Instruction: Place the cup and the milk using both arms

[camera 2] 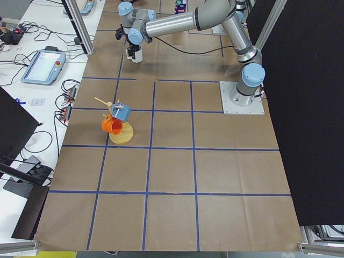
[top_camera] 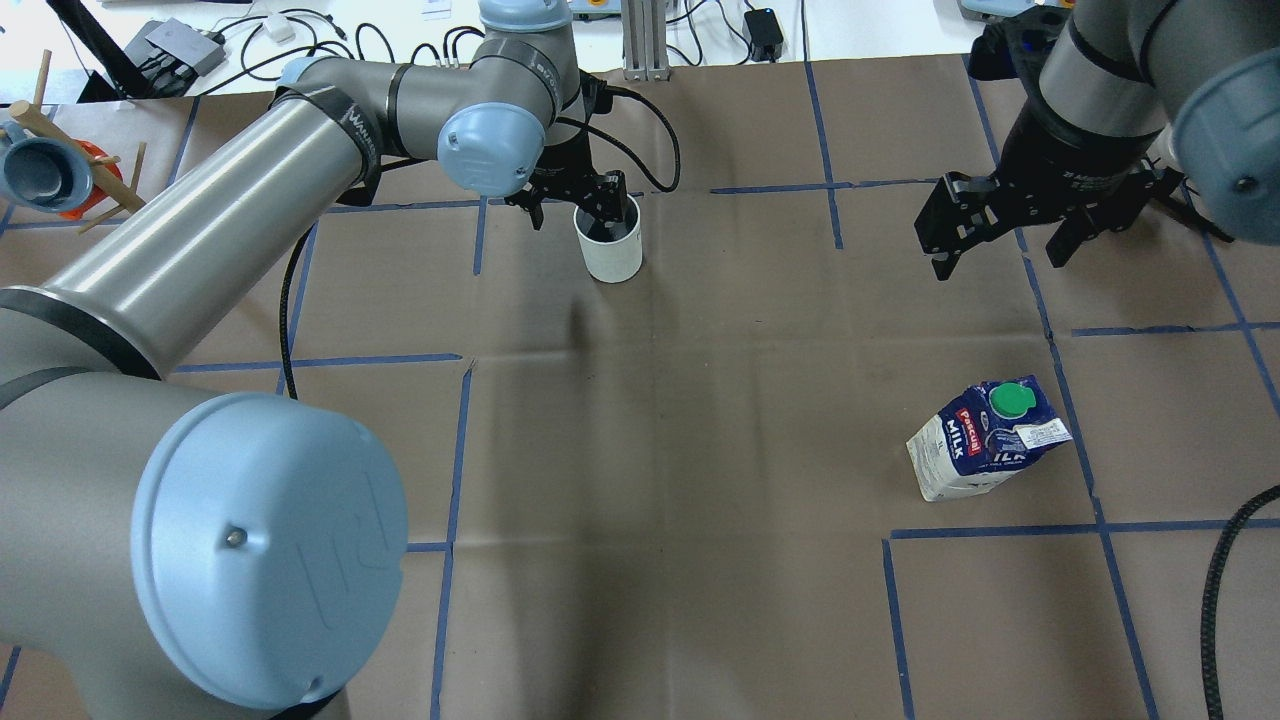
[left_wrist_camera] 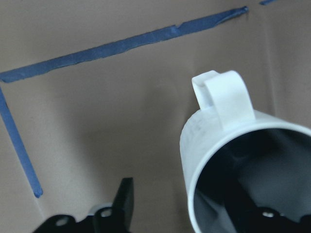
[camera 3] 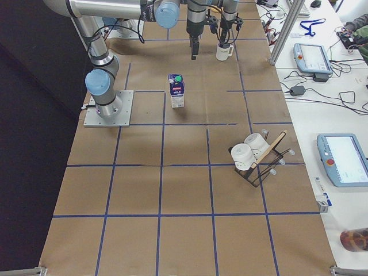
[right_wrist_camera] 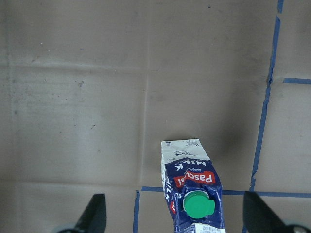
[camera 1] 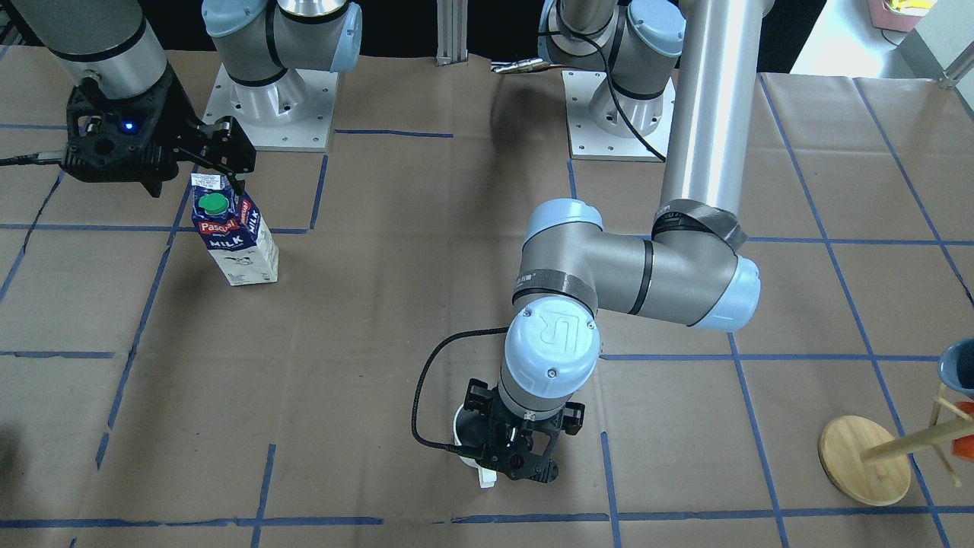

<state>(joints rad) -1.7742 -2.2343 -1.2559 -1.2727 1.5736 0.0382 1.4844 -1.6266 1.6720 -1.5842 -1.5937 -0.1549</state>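
Note:
The cup [top_camera: 612, 252], a white mug with a dark interior, stands upright on the table at the far centre-left. My left gripper [top_camera: 575, 207] is open over it. One finger [left_wrist_camera: 124, 201] is outside the wall and apart from it. The other reaches inside the cup [left_wrist_camera: 228, 145], whose handle points away. The milk [top_camera: 985, 438], a blue-and-white carton with a green cap, stands upright on the right. My right gripper [top_camera: 1003, 245] is open and empty, raised above and beyond the milk [right_wrist_camera: 192, 187]. Its fingers [right_wrist_camera: 95, 216] show at both lower edges of the right wrist view.
A wooden mug rack [top_camera: 60, 165] with a blue and an orange mug stands at the table's far left. Its round base [camera 1: 864, 459] shows in the front view. Another rack [camera 3: 256, 158] with white mugs stands far along the table. Blue tape lines grid the brown paper. Both arm bases [camera 1: 266, 106] are bolted at the robot's edge.

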